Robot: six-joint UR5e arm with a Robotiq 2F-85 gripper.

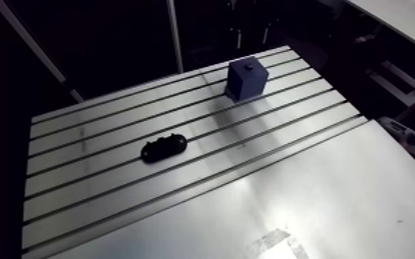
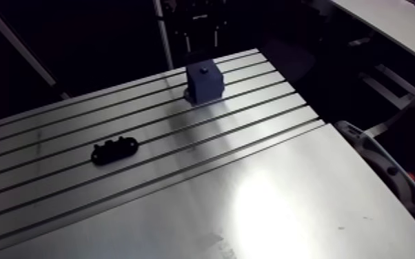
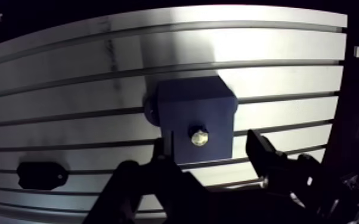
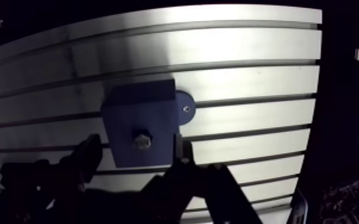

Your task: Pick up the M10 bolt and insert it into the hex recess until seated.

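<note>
Jaws: apart, nothing clamped. In the wrist view they straddle the near edge of the blue block (image 3: 197,110), one on each side. Can't tell whether either one touches it.

M10 bolt (image 3: 199,137): 1 off. It sits in the top face of the block, between the jaws and just ahead of them. The shiny hex head faces up, roughly central and toward the block's near edge. In the arm view it is a small dark nub standing slightly proud of the top. Can't tell whether it is fully seated.

Blue block: 1 off, upright on the slotted part of the worktop (image 1: 114,134), far right area. It has 2 round ears (image 4: 185,109) showing at its base, one on each side, with a small hole visible in one. Block casts a shadow toward the near side.

Black oblong part (image 1: 163,148): 1 off. It lies flat across a slot, left of the block, nearer, and well apart from it. It is low, with rounded ends and small bumps on top.

Worktop: parallel slots over the far and left area. A smooth plate (image 1: 334,200) covers the near right area and has a bright glare patch.
</note>
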